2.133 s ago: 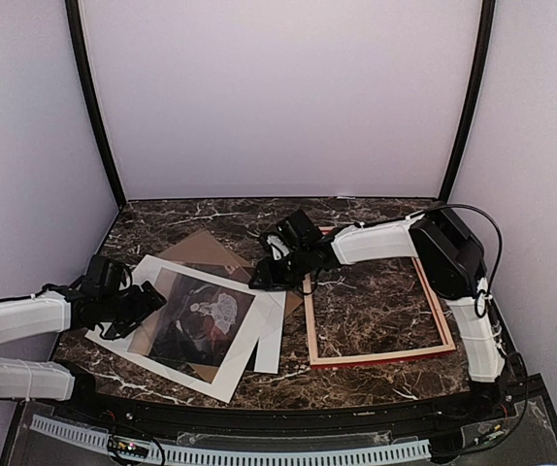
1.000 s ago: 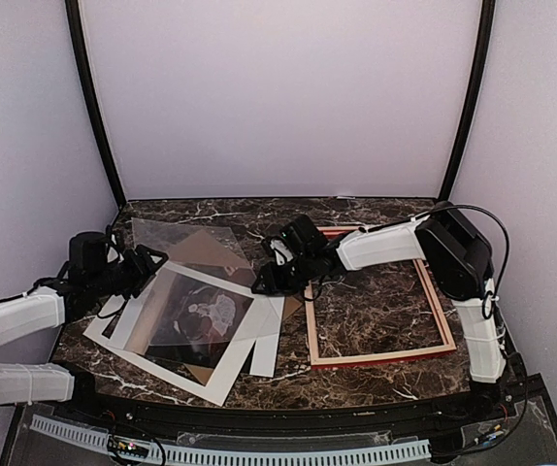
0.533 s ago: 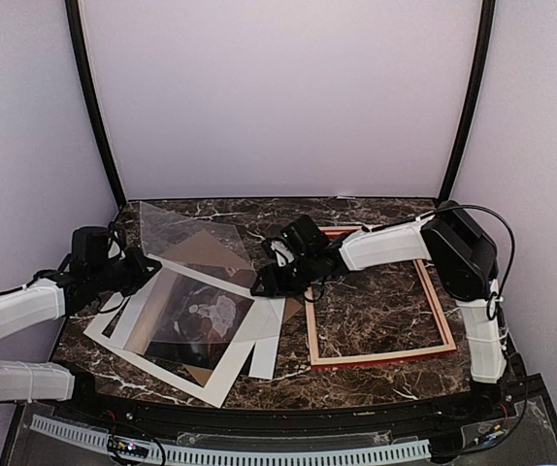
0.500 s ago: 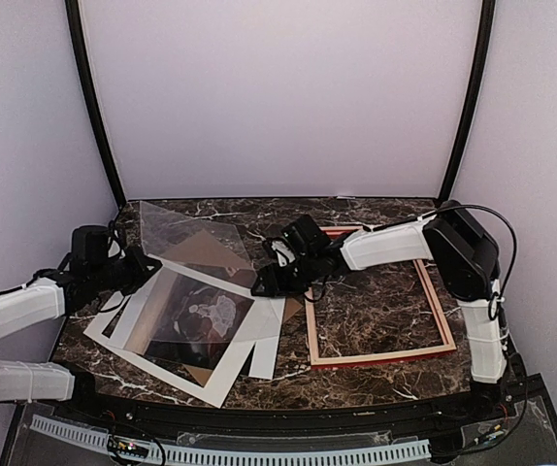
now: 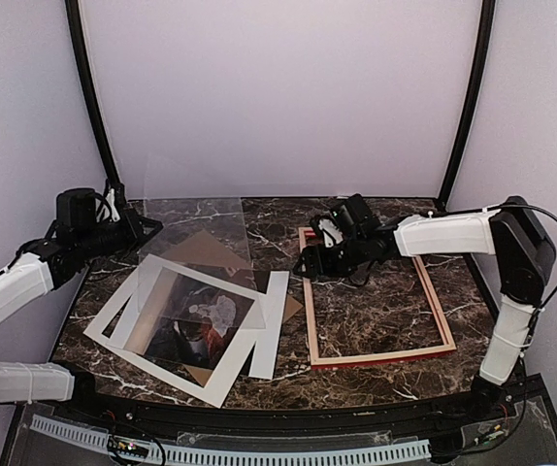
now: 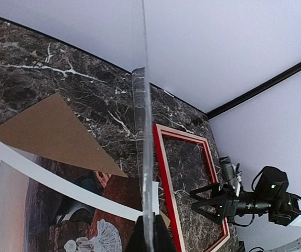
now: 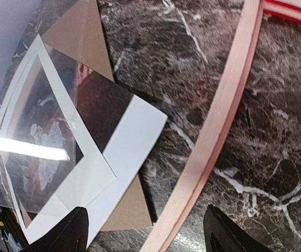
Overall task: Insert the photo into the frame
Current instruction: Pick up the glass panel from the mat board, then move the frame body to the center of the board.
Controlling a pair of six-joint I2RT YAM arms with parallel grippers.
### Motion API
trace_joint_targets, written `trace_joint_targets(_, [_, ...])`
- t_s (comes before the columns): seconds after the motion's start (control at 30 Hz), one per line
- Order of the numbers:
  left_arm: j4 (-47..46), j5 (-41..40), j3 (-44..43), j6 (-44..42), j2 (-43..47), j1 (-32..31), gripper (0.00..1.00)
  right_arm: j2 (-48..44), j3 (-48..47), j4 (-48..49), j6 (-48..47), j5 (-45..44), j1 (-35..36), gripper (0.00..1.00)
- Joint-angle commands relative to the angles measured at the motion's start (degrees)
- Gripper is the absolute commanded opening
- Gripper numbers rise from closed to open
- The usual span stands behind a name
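— Where is the photo lying?

— It is lying flat, picture side up, on the left half of the marble table. It is sitting in a loose stack with the white mat, and the brown backing board is peeking out beneath. Its right margin is resting near the frame but outside it.

— And the frame?

— It is lying flat on the right, pale wood side up.

— What is the left gripper doing?

— It is pinching the far-left edge of a clear pane and holding it tilted up over the stack.

— The right gripper?

— It is hovering over the far end of the frame's left rail with its fingers spread wide, gripping nothing.
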State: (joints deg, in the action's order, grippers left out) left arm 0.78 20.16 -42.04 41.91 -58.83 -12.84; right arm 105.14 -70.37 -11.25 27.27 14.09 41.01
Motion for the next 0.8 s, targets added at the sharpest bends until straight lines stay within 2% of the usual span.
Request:
trace_joint_targets(0.0, [1.9,4.2,-5.9,-4.2,1.3,0.5,0.00,-0.1,4.8,-1.4,-1.0,-1.4,0.7,0.77])
trace_joint_targets(0.17, [4.8,2.7,-11.3,-7.1,0.5,0.5,0.00,-0.6,8.4,0.8,0.4,-0.6,2.4,0.75])
trace_joint_targets(0.4, [4.9,0.1,-14.0,-9.2,-0.9,0.5,0.00,1.0,9.8,1.8,1.5,-0.6,7.5,0.74])
trace_joint_targets(0.77, [4.2,-0.7,-19.1,-10.7,-3.6,0.5,0.00,5.5,5.1,4.4,3.7,1.8,13.0,0.72])
